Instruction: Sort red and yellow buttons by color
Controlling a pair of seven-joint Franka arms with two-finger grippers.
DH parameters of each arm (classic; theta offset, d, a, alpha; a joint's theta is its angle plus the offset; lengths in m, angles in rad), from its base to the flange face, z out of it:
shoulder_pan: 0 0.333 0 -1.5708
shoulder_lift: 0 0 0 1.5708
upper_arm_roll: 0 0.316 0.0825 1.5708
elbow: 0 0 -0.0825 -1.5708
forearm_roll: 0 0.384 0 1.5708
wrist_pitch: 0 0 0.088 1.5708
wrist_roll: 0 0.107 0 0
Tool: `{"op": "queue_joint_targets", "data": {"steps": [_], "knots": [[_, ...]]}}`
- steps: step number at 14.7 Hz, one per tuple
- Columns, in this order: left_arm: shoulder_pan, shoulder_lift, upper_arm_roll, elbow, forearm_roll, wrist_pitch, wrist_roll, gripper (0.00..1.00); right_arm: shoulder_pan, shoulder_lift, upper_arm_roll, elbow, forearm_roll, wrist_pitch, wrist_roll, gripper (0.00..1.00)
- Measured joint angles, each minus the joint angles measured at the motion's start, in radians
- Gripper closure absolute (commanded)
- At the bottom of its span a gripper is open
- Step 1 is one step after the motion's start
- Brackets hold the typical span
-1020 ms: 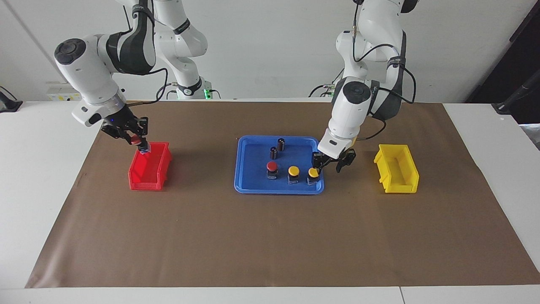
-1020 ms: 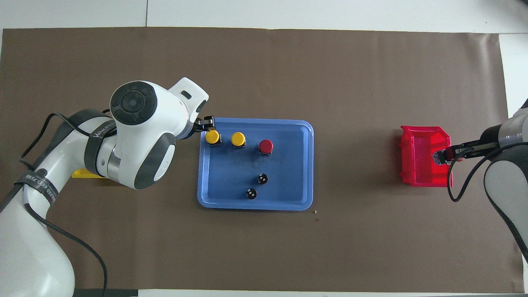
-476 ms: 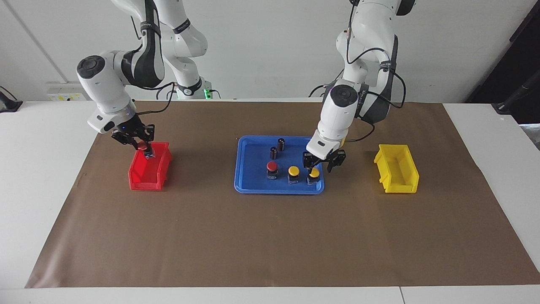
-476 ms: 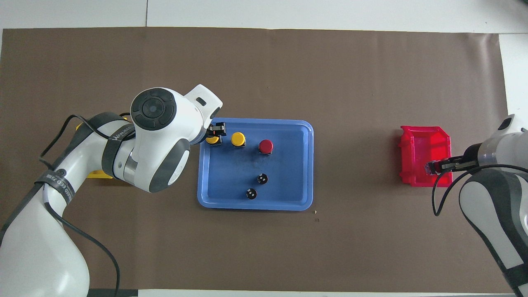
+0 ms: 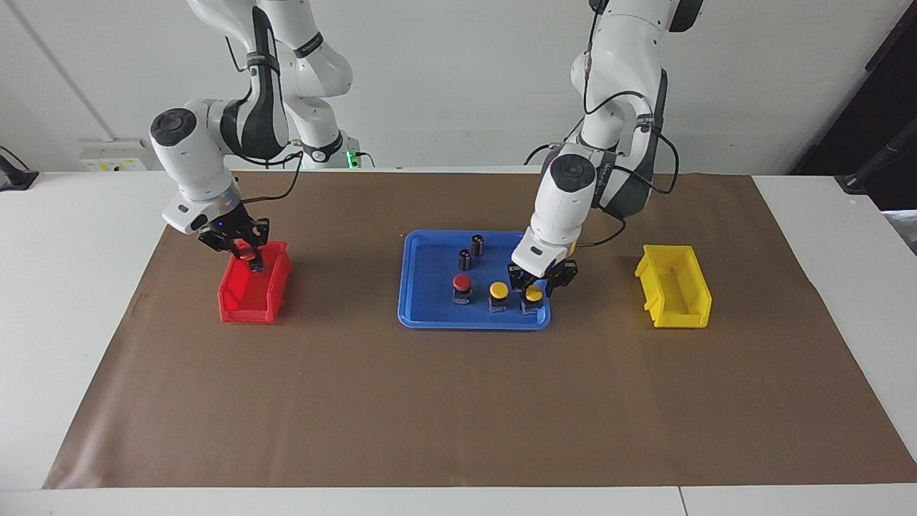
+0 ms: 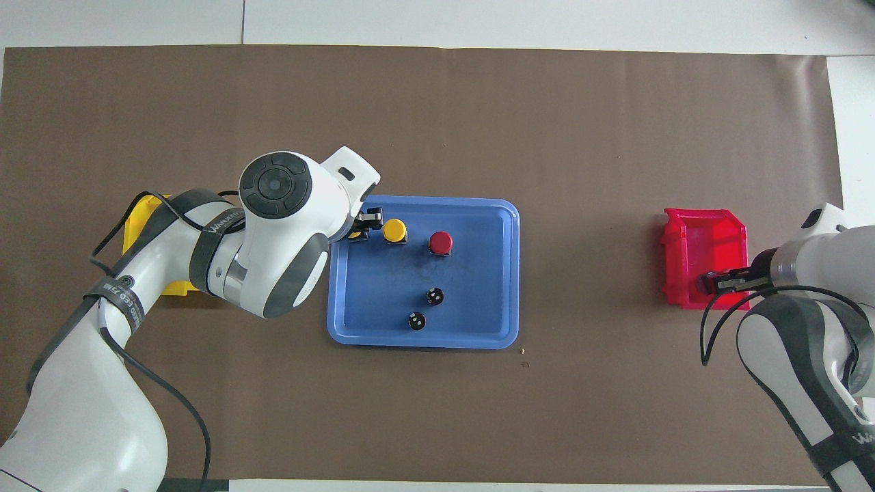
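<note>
A blue tray (image 5: 423, 317) holds a red button (image 5: 462, 282) and two yellow buttons in a row. My left gripper (image 5: 539, 281) is low over the yellow button (image 5: 534, 293) at the tray's corner toward the left arm's end, straddling its cap. From above that button (image 6: 355, 236) is mostly covered. The other yellow button (image 5: 498, 289) stands free beside it. My right gripper (image 5: 249, 256) is shut on a second red button (image 5: 247, 252), held over the red bin (image 5: 247, 302).
Two dark cylinders (image 5: 477, 244) (image 5: 465, 259) stand in the tray, nearer to the robots than the buttons. A yellow bin (image 5: 673, 288) sits toward the left arm's end of the brown mat, partly under the left arm from above.
The left gripper came in from the tray's edge and dropped over the corner yellow button. The right gripper carried its red button lower over the red bin.
</note>
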Motion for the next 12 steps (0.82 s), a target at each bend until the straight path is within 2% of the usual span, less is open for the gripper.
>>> {"op": "queue_joint_targets", "data": {"steps": [1, 2, 4, 6, 10, 11, 12], "knots": [[0.000, 0.000, 0.000, 0.000, 0.000, 0.000, -0.001, 0.95, 0.000, 0.001, 0.000, -0.007, 0.000, 0.007, 0.000, 0.81], [0.000, 0.000, 0.000, 0.000, -0.001, 0.000, -0.002, 0.98, 0.000, 0.001, 0.000, -0.011, 0.000, 0.013, 0.000, 0.81], [0.000, 0.000, 0.000, 0.002, -0.027, -0.002, -0.005, 0.98, 0.000, 0.001, 0.002, -0.016, 0.000, 0.015, 0.000, 0.80], [0.000, 0.000, 0.000, 0.023, -0.043, -0.033, -0.005, 0.98, 0.000, 0.001, 0.003, -0.022, 0.000, 0.015, 0.000, 0.64], [0.009, -0.025, 0.023, 0.176, -0.044, -0.283, 0.013, 0.98, 0.000, 0.001, 0.003, -0.026, 0.000, 0.015, 0.000, 0.64], [0.027, -0.041, 0.033, 0.212, -0.044, -0.340, 0.037, 0.98, 0.000, 0.001, 0.003, -0.026, 0.000, 0.015, 0.000, 0.63], [0.063, -0.058, 0.041, 0.249, -0.044, -0.401, 0.088, 0.98, 0.000, 0.001, 0.003, -0.026, 0.000, 0.015, 0.000, 0.57]]}}
